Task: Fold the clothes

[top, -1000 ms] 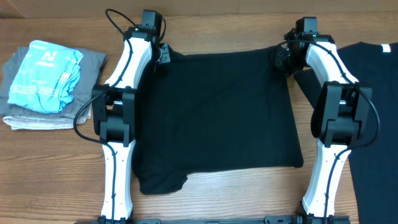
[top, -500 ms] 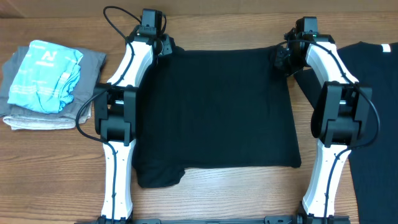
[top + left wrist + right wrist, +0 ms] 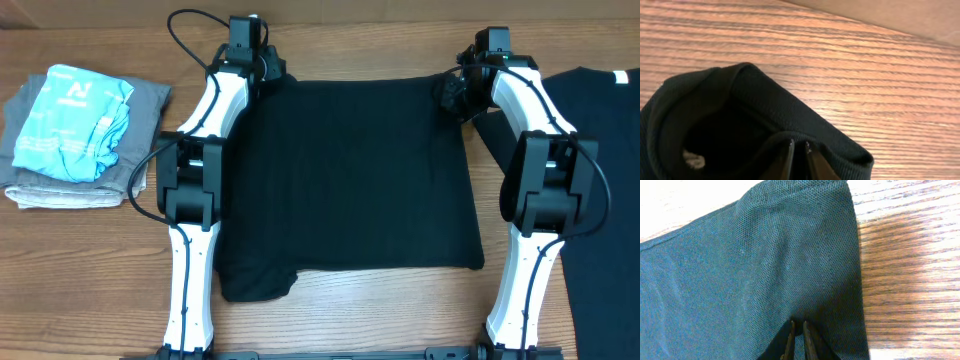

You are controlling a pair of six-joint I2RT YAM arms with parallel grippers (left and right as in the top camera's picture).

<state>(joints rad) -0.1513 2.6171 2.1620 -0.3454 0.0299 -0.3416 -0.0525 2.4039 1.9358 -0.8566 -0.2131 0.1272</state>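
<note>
worktop (image 3: pixel 340 320): light brown wood, grain running side to side
grey cloth (image 3: pixel 60 190): folded stack at the far left edge of the worktop
light blue cloth (image 3: pixel 72 120): folded, sitting on top of the grey stack, white logo on it

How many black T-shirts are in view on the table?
2. One black T-shirt lies spread flat in the middle; a second shirt lies at the right edge, cut off by the frame. The folded pile at left shows only grey and blue. More may be hidden.

Bare table (image 3: pixel 370 55) beyond the spread shirt (image 3: pixel 350 170); folded pile (image 3: pixel 70 130) left, second shirt (image 3: pixel 610 180) right.
</note>
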